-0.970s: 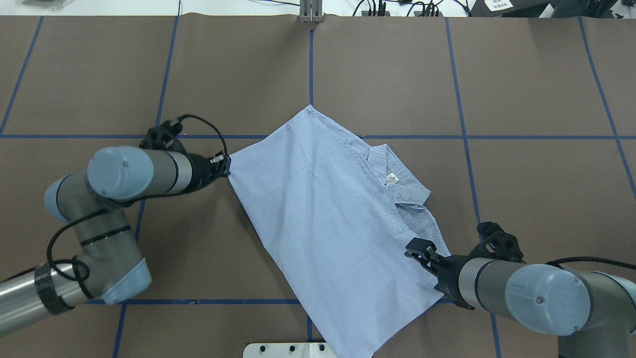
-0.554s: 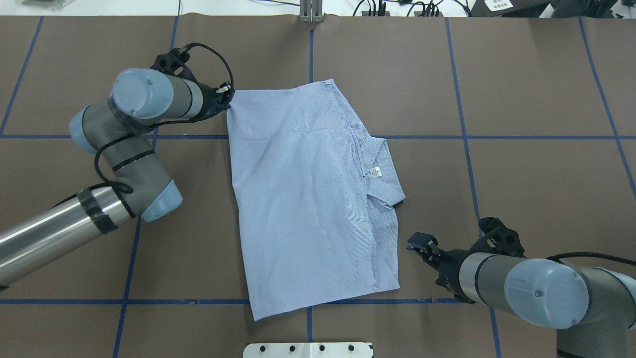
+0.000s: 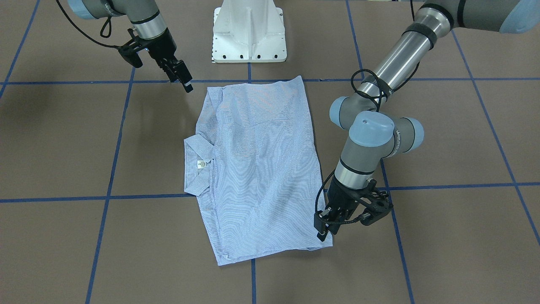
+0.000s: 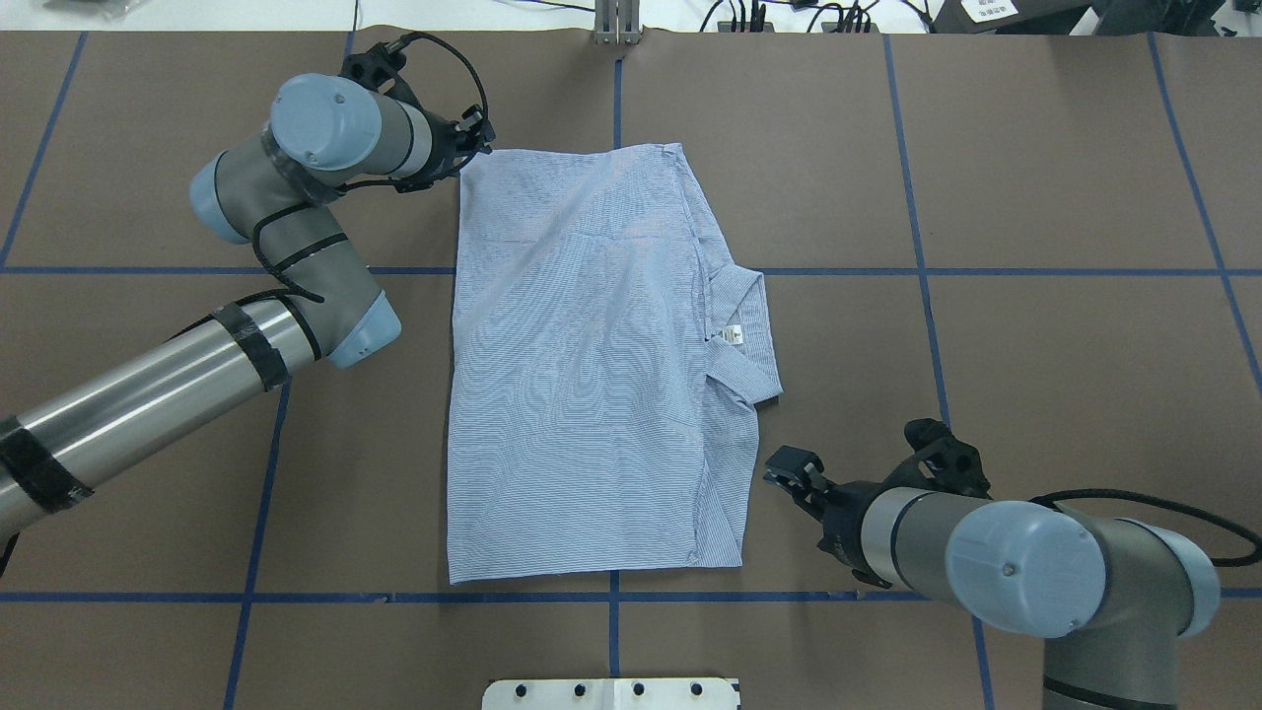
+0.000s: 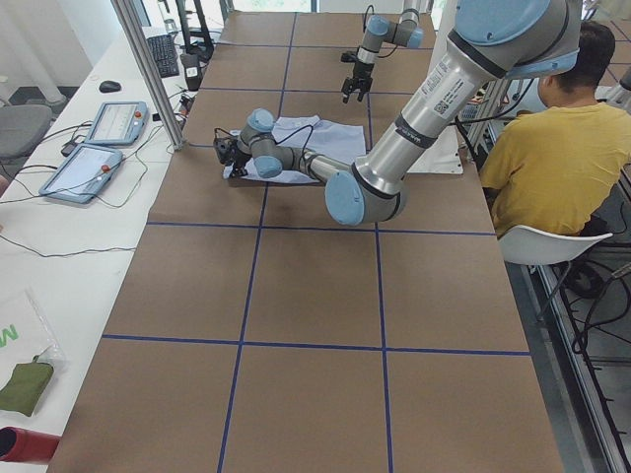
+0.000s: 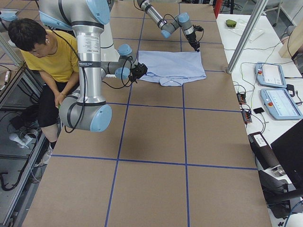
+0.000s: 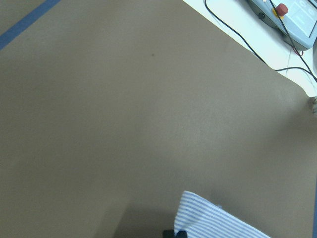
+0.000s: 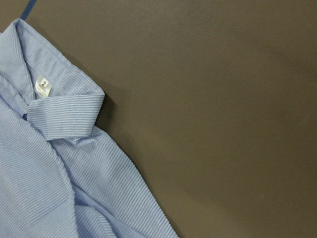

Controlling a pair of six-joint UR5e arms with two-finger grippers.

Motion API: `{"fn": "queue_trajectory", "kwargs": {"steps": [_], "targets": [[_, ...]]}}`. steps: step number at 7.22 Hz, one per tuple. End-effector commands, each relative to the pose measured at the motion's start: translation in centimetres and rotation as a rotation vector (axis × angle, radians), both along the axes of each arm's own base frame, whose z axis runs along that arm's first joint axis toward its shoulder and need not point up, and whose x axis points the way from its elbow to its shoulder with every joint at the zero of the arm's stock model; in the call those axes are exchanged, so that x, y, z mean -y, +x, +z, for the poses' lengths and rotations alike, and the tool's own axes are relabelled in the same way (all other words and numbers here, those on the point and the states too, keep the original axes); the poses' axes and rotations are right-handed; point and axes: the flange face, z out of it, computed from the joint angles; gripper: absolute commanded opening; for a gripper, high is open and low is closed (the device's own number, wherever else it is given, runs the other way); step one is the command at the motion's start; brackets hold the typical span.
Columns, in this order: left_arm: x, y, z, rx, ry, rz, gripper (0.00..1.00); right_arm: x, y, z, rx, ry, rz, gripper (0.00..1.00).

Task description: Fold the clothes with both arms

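The light blue striped shirt (image 4: 582,375) lies flat, folded into a tall rectangle (image 3: 261,169). Its collar (image 4: 739,325) and white label (image 8: 43,87) poke out on the robot's right side. My left gripper (image 4: 475,138) sits low at the shirt's far left corner (image 3: 322,232), opening to let go of that corner. The left wrist view shows the striped corner (image 7: 218,223) beside a black fingertip. My right gripper (image 4: 784,473) hangs open just right of the shirt's near right part, a short gap away and holding nothing (image 3: 180,78).
The white pedestal base (image 3: 249,33) stands at the table's near edge, just behind the shirt. Blue tape lines grid the brown table (image 4: 1035,148). A person in yellow (image 5: 552,158) sits behind the robot. Teach pendants (image 6: 274,90) and cables lie past the far edge.
The left gripper pulled its shirt corner toward the far side, swinging the shirt from diagonal to square with the table. The shirt slid away from the right gripper, which shifted slightly left.
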Motion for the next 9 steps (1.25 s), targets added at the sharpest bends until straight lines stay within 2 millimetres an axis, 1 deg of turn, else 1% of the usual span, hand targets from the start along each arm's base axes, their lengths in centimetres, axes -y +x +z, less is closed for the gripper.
{"fn": "queue_trajectory", "kwargs": {"steps": [1, 2, 3, 4, 5, 8, 9], "targets": [[-2.1, -4.3, 0.3, -0.056, 0.003, 0.061, 0.64, -0.3, -2.7, -1.6, 0.020, 0.020, 0.008, 1.00], [-2.8, -5.4, 1.2, -0.060, -0.001, 0.066, 0.64, -2.7, -4.3, -1.8, 0.015, 0.057, 0.010, 1.00], [-3.0, -5.6, 1.3, -0.060, 0.001, 0.065, 0.64, -3.0, -5.9, -2.1, 0.010, 0.078, 0.030, 1.00], [-3.0, -5.6, 1.3, -0.060, 0.001, 0.065, 0.64, -2.2, -7.6, -1.7, -0.027, 0.117, 0.095, 1.00], [-3.0, -5.6, 1.3, -0.060, 0.001, 0.065, 0.64, -2.4, -9.4, -1.8, -0.046, 0.134, 0.112, 1.00], [-3.0, -5.7, 1.3, -0.060, 0.002, 0.062, 0.64, -3.2, -9.9, -2.2, -0.042, 0.135, 0.097, 1.00], [-3.0, -5.7, 1.3, -0.060, 0.001, 0.064, 0.64, -3.0, -9.3, -2.8, -0.039, 0.134, 0.100, 1.00]]}}
